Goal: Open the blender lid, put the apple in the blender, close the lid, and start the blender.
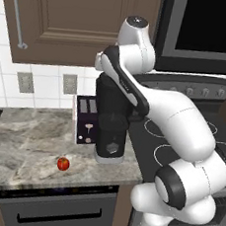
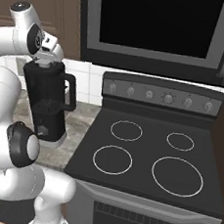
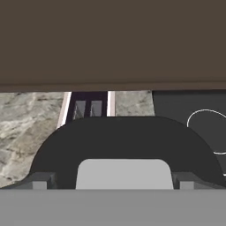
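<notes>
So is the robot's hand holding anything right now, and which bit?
It looks like the gripper is at the blender lid, one finger either side of its light grey cap. Whether it actually squeezes the cap cannot be told; the fingertips are mostly cut off.

Even, flat rendered light, sharp focus, no glare

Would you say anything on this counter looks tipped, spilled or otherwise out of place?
Nothing stands out: the blender stands upright with the blender lid seated, the toaster is upright beside it, and the apple rests on the counter.
</notes>
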